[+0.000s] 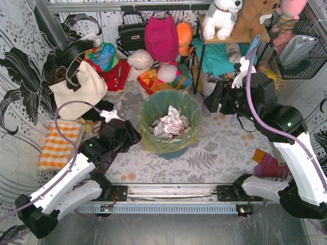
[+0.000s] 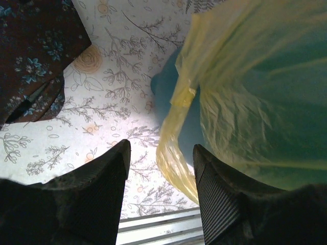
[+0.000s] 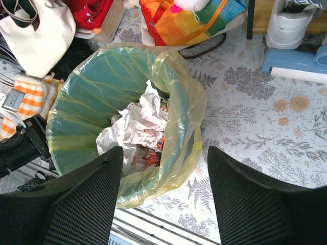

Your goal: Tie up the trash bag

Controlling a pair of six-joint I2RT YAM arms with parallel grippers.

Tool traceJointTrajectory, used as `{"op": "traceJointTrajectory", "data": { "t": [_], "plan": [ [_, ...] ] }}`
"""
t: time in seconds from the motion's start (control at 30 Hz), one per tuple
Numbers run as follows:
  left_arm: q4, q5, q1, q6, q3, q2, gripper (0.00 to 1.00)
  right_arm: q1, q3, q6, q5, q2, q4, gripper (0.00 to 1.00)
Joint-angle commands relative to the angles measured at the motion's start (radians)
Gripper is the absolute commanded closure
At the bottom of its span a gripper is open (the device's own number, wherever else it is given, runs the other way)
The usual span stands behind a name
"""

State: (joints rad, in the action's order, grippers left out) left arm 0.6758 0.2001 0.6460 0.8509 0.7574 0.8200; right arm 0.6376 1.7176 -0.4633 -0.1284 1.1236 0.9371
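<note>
Trash bag point(image 1: 194, 115) draped over bin point(image 2: 163, 89) rim, bottom out of sight

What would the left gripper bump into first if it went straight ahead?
Probably the bag. Its loose yellow edge hangs down the side of the bin, just ahead of the open left gripper. The bin comes right behind it, though depth is hard to judge.
</note>
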Motion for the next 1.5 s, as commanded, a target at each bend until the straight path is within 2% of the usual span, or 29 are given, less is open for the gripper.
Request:
{"op": "traceJointTrajectory", "data": {
  "t": [0.0,0.13,0.33,0.53,0.9,1.27,1.47],
  "plan": [
    [-0.133,-0.088,-0.079,-0.074,-0.033,0.010,0.39,0.002,-0.021,-0.031,-0.027,-0.017,0.012,0.33],
    [-0.205,-0.195,-0.137,-0.099,-0.063,0.034,0.39,0.002,-0.037,-0.040,-0.020,-0.025,0.007,0.33],
    [-0.287,-0.274,-0.141,-0.092,-0.122,0.041,0.40,0.002,-0.048,-0.049,-0.034,-0.032,0.001,0.33],
    [-0.343,-0.292,-0.140,-0.072,-0.190,0.024,0.41,0.002,-0.116,-0.055,-0.053,-0.062,-0.035,0.33],
    [-0.331,-0.270,-0.140,-0.070,-0.187,0.003,0.44,0.002,-0.163,-0.034,-0.076,-0.098,-0.064,0.33],
    [-0.401,-0.322,-0.140,-0.054,-0.254,0.017,0.46,0.002,-0.184,-0.021,-0.082,-0.113,-0.081,0.32],
    [-0.398,-0.334,-0.140,-0.056,-0.278,-0.001,0.60,0.002,-0.244,-0.037,-0.105,-0.146,-0.076,0.32]
  ]
}}
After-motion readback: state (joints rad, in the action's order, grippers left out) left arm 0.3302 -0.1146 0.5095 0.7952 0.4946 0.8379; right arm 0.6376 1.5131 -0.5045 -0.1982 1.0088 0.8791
